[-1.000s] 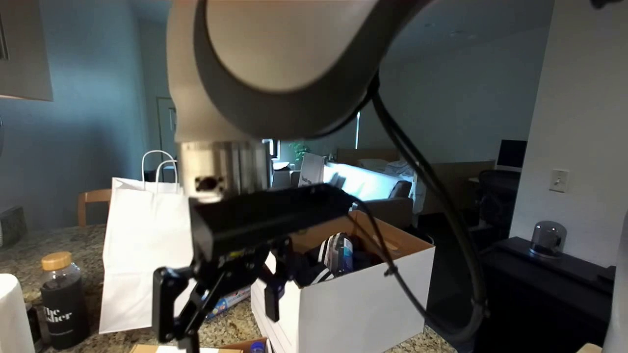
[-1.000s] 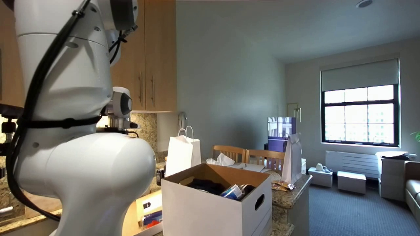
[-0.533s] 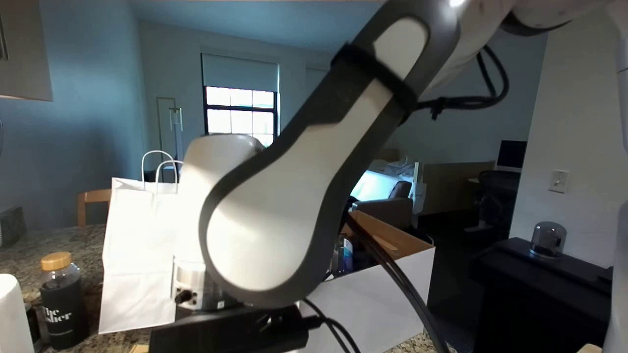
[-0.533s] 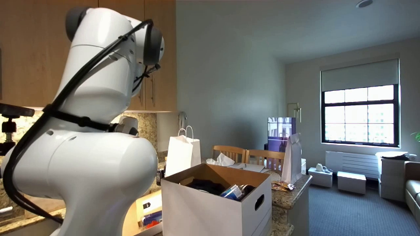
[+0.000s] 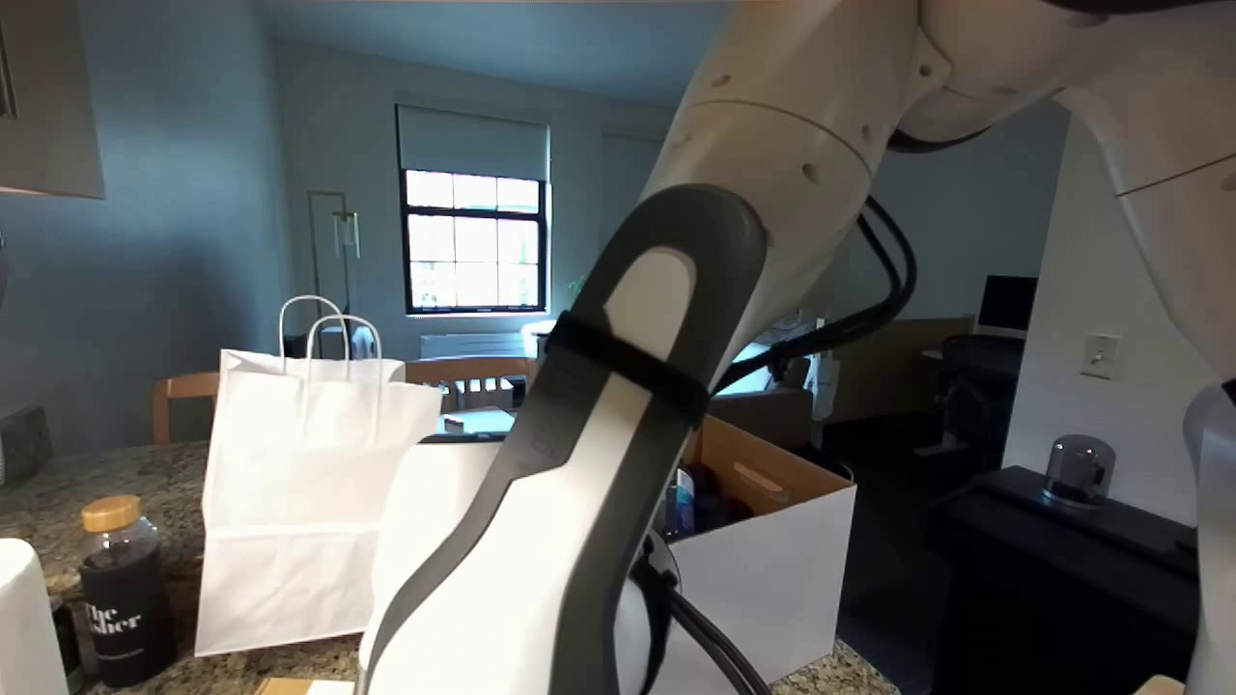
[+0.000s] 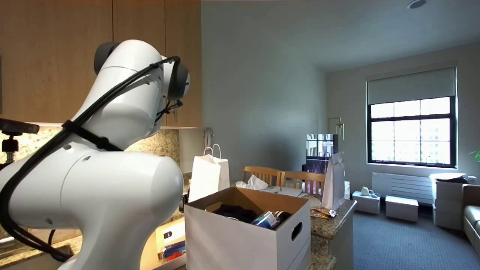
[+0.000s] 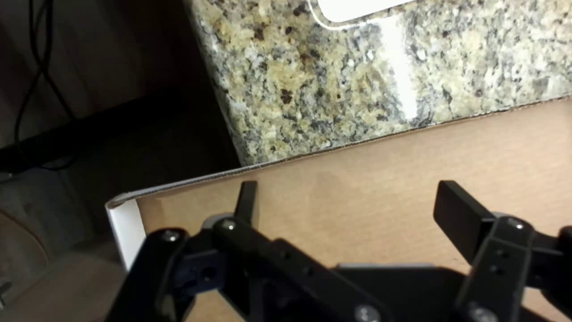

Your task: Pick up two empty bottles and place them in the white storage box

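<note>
Gripper (image 7: 346, 199): shown in the wrist view, jaws spread wide, brown cardboard (image 7: 330, 232) showing between the fingers (image 7: 460, 219); whether they touch it I cannot tell.
Cardboard: its straight edge runs slantwise beyond the fingers to a corner with a white end wall (image 7: 126, 232).
Counter (image 7: 308, 89): speckled granite just past that edge; a white shape (image 7: 357, 8) is cut off at the top of the view.
Arm (image 5: 541, 541): bent, crossing in front of the box (image 5: 763, 598) in an exterior view.
Box: white outside, brown inside, upright and open-topped in both exterior views, with an oval hand-hole (image 6: 296, 231) in one side.
Bottle (image 6: 265, 220): what looks like one, blue-and-white labelled, lies tilted inside the box near a dark bundle (image 6: 235, 212).
Tray (image 6: 176, 262): low, between arm and box in an exterior view, each hiding part of it; a blue thing (image 6: 175, 248) and a red thing (image 6: 173, 256) lie in it, too little shown to name.
Flask (image 5: 126, 598): black with a tan lid, upright on the counter, just beside the bag (image 5: 299, 502).
Bag: white paper with loop handles, standing in both exterior views.
Chairs (image 6: 262, 170): wooden, beyond the box.
Window (image 6: 410, 131): farthest, dark-framed, its blind (image 6: 410, 88) partly lowered above bright panes.
</note>
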